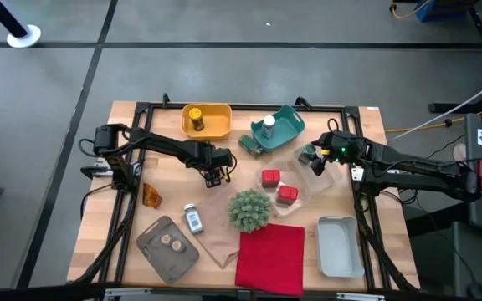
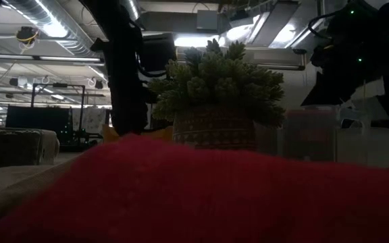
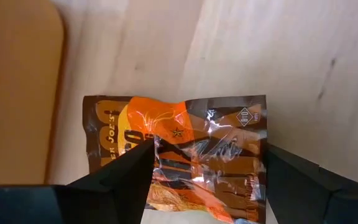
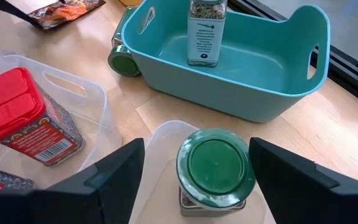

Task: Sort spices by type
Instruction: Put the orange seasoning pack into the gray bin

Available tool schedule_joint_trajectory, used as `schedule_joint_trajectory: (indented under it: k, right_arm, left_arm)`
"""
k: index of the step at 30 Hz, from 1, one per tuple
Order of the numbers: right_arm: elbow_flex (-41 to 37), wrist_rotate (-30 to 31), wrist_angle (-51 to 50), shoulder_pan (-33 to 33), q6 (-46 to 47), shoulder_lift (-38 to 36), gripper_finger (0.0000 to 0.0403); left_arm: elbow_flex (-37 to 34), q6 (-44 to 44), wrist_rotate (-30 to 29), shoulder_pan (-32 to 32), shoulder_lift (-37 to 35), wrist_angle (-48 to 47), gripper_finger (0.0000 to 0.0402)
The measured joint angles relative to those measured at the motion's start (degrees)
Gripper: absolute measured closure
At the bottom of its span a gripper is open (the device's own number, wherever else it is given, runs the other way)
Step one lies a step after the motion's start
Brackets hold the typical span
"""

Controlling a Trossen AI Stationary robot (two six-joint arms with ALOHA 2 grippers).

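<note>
My left gripper [image 1: 216, 173] hangs open over an orange-brown foil packet [image 3: 179, 155] that lies flat on the wood, one finger [image 3: 126, 174] at each of its sides. My right gripper [image 1: 317, 160] is open around a green-capped jar [image 4: 216, 165], which stands upright in a clear tray [image 4: 79, 93]. Its fingers [image 4: 114, 174] stand apart from the jar. Two red tins [image 1: 270, 176] [image 1: 287, 194] sit in another clear tray beside it. A white-capped jar [image 4: 206, 31] stands in the teal bin [image 1: 284, 125], and a green jar [image 4: 123, 62] lies against the bin's outer wall. A yellow jar [image 1: 195, 119] stands in the yellow bin [image 1: 216, 124]. My left gripper comes at the foil packet from above with its fingers pointing down, one at each side of it. One fingertip [image 3: 145, 152] overlaps the packet's printed face in the wrist view. Whether it touches the foil cannot be told.
A second foil packet [image 1: 151, 194] and a clear jar [image 1: 192, 218] lie on the table's left half. A grey tray [image 1: 153, 251] holds two brown discs. The spiky plant ball [image 1: 250, 209], the red cloth [image 1: 270, 259] and a pale bin [image 1: 339, 246] fill the near side.
</note>
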Motion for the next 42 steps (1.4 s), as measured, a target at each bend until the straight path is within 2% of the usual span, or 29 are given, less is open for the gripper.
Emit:
schedule_joint_trajectory:
  k: [4, 15, 20, 31, 37, 42]
  right_arm:
    - [0.00, -0.04, 0.00, 0.00, 0.00, 0.01, 0.0114]
    - [0.00, -0.08, 0.00, 0.00, -0.04, 0.01, 0.0114]
    - [0.00, -2.22, 1.10, 0.00, -0.13, 0.00, 0.0114]
    - [0.16, -9.36, 0.88, 0.00, 0.03, -0.27, 0.0114]
    - [3.19, -15.81, 0.45, 0.02, 0.40, -1.28, 0.0114]
    - [5.58, -18.03, 0.43, 0.02, 1.80, -2.01, 0.0114]
  left_arm:
    - [0.00, 1.04, -0.33, 0.37, 0.00, -0.04, 0.0178]
    - [0.00, 1.61, -0.44, 0.37, 0.00, 0.00, 0.0334]
    - [0.02, 1.47, -0.53, 0.24, 0.00, 0.01, 0.0387]
    - [4.74, 4.52, 2.16, -1.13, -0.11, -0.09, 0.0392]
    - [7.93, 7.32, 2.21, -2.39, -0.28, -0.44, 0.0390]
    - [10.62, 10.94, 2.13, -3.19, -0.36, -0.47, 0.0394]
